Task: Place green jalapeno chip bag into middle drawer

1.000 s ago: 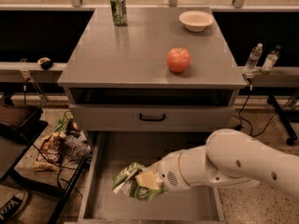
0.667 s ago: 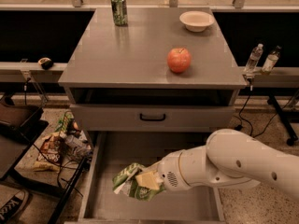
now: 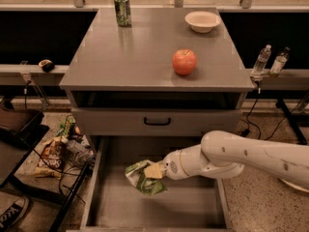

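Observation:
The green jalapeno chip bag (image 3: 143, 178) is a wrinkly green foil bag with pale patches. It hangs just above the floor of the open middle drawer (image 3: 183, 204), left of centre. My gripper (image 3: 155, 171) reaches in from the right on a white arm (image 3: 251, 156) and is shut on the bag's upper right edge. The drawer is a wide grey metal box pulled out below the cabinet.
A grey drawer front with a black handle (image 3: 157, 122) is above the open drawer. On the cabinet top are a red apple (image 3: 184, 62), a green soda can (image 3: 122, 9) and a white bowl (image 3: 203, 21). Snack bags and cables (image 3: 60, 149) litter the floor at left.

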Motion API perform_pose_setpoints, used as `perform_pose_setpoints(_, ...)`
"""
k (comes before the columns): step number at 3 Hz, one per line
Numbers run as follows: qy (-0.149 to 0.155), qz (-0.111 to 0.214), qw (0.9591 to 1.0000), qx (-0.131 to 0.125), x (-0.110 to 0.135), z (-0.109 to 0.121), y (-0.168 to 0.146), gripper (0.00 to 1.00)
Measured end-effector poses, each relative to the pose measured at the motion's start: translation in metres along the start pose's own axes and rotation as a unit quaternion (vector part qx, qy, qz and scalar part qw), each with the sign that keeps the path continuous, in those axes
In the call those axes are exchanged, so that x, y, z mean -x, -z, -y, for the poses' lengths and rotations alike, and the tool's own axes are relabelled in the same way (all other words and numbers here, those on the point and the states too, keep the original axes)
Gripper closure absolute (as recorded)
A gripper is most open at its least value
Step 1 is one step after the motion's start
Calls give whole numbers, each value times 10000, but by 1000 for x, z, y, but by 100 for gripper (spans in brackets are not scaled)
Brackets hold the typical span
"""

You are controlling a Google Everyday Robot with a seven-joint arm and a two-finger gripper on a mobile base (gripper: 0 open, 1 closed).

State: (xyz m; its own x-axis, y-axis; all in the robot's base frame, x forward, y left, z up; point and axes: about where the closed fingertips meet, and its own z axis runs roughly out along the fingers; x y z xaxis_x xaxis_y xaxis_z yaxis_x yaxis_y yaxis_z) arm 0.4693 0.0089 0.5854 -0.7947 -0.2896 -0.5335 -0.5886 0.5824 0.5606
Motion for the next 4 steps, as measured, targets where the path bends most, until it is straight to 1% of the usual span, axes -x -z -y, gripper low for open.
perform_pose_setpoints(1,-532,143,9984,82,-1,63,-32,100)
perform_pose_setpoints(2,-974,294,9944,293,-34,100,-63,100)
perform_pose_setpoints(3,-1106,221,9929,377,-50,104,-75,81)
perform_pose_setpoints(4,-1106,221,9929,377,-50,104,-75,58)
